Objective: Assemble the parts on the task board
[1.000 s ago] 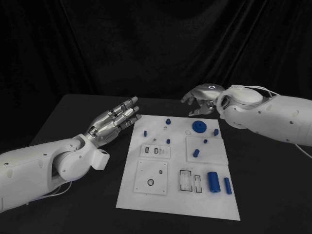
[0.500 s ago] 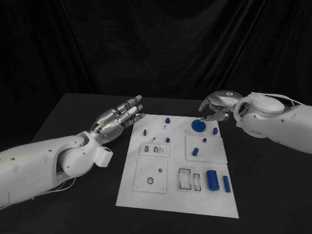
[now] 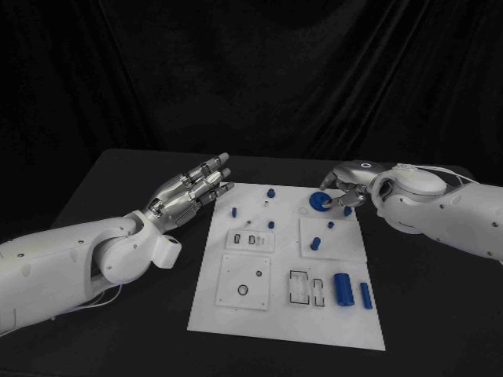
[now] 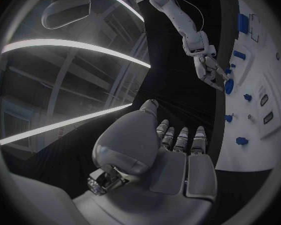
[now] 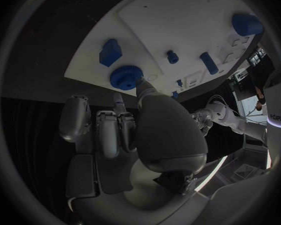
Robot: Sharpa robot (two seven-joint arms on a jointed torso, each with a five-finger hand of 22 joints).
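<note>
We see a black desk against a dark curtain. One thing lies directly on it: the white task board, flat in the middle, its long side running away from us toward the far edge. Bare black desk surface shows on both sides of the board and along its near edge. The board's far corner also appears in the right wrist view.

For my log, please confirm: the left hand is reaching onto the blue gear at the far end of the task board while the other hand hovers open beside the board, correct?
Not quite: the right hand is at the blue gear, as the head view shows. The left hand hovers open beside the task board.
</note>
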